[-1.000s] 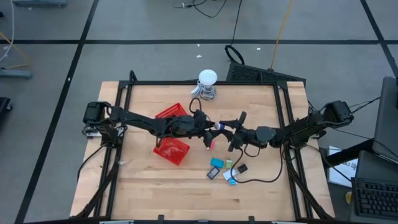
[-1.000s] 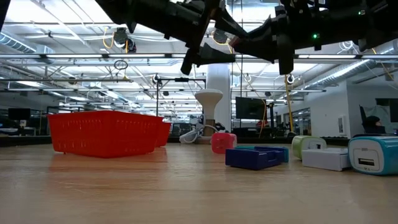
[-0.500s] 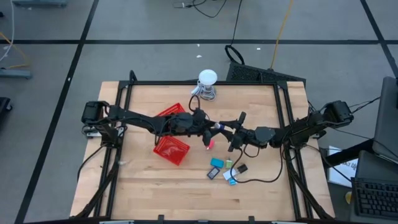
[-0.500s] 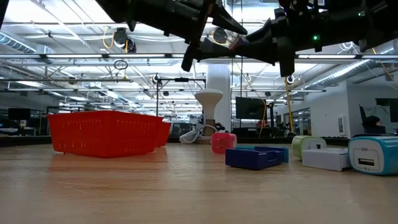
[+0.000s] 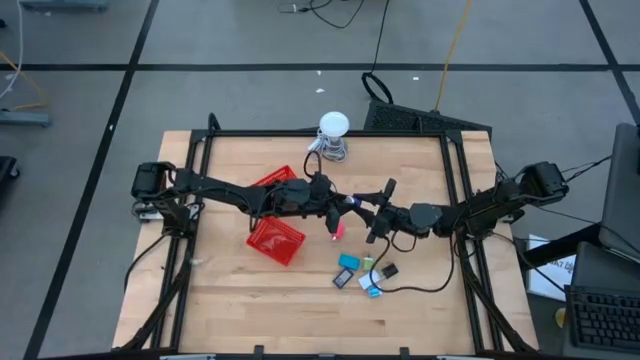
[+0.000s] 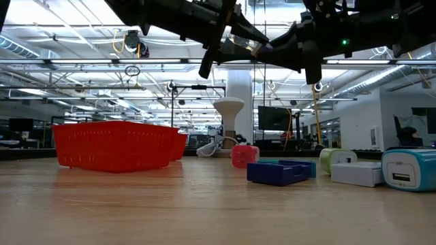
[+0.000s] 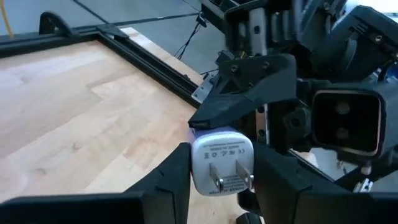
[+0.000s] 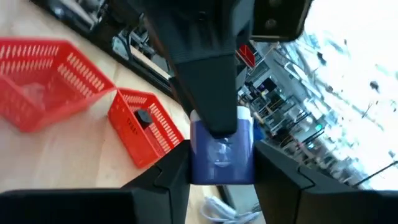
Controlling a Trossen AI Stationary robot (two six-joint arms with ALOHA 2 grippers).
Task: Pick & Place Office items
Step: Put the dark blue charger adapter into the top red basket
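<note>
High view: my left gripper [image 5: 343, 203] and right gripper [image 5: 357, 206] meet above mid-counter [image 5: 230, 290], both clamped on one white charger plug [image 7: 221, 159]. It hangs in the air between them, prongs showing past my left fingers [image 7: 169, 180]. On the counter lie a pink piece [image 5: 337, 229] and a cluster of small items [image 5: 360, 274], beside two red baskets [image 5: 275, 240].
</note>
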